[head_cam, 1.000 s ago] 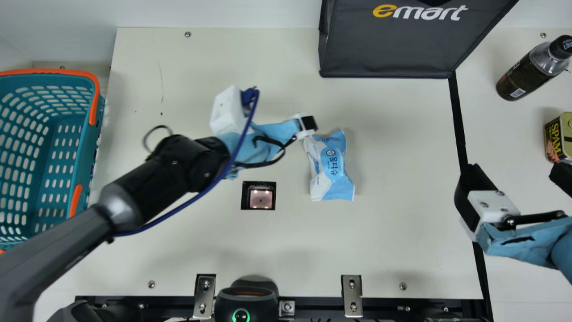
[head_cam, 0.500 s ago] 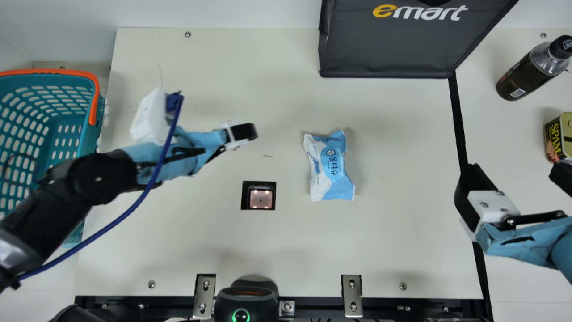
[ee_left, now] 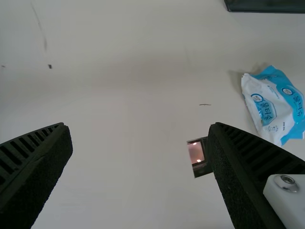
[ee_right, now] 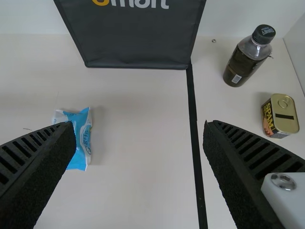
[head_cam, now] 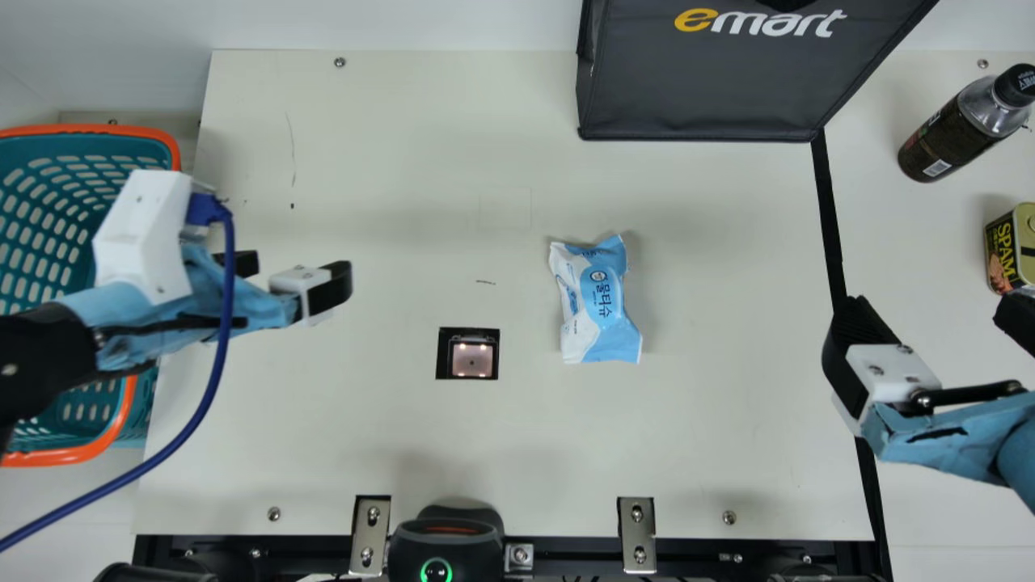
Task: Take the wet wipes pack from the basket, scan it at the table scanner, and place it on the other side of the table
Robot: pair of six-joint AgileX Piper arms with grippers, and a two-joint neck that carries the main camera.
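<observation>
Pack [head_cam: 600, 301] lies midtable; both grippers are spread and empty.
It rests on the table between the scanner [head_cam: 472, 360] and the black line [head_cam: 831, 214], its long axis running nearly front to back. The right gripper [ee_right: 138, 125] stands by that line, fingers wide apart, with the pack off to its left and roughly level with it; the left gripper [ee_left: 138, 125] is near the basket [head_cam: 81, 129], fingers parted too. Neither is clearly nearer, but the right looks the likelier carrier, the scan presumably done. It would need to go left over the pack, lower and close across the narrow width, then carry it right past the line.
</observation>
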